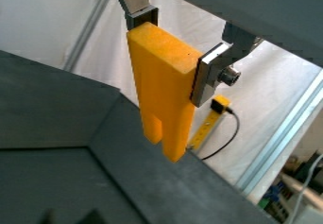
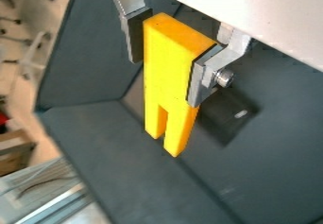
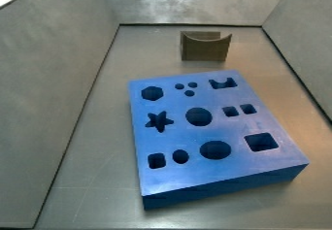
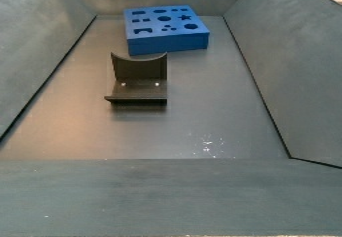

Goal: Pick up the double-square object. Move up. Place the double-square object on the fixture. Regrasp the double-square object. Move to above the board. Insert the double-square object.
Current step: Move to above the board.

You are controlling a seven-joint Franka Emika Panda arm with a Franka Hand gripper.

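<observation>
Right now the end effector (image 1: 177, 50) is gripping the block (image 1: 164, 91), its silver fingers (image 2: 207, 72) pressing on two opposite side faces near the joined end, so the jaws are standing only as far apart as the block is wide. In both wrist views the block's long axis is running straight on from the fingers, with the two prongs pointing away from the wrist toward the dark floor. Neither side view is showing the arm or the block, so they are evidently sitting high above the bin. In a side view the fixture (image 3: 204, 46) is standing at 12 o'clock from the board (image 3: 208, 127), clearly apart. Moving to above the board looks like the next step, judging from this height.
</observation>
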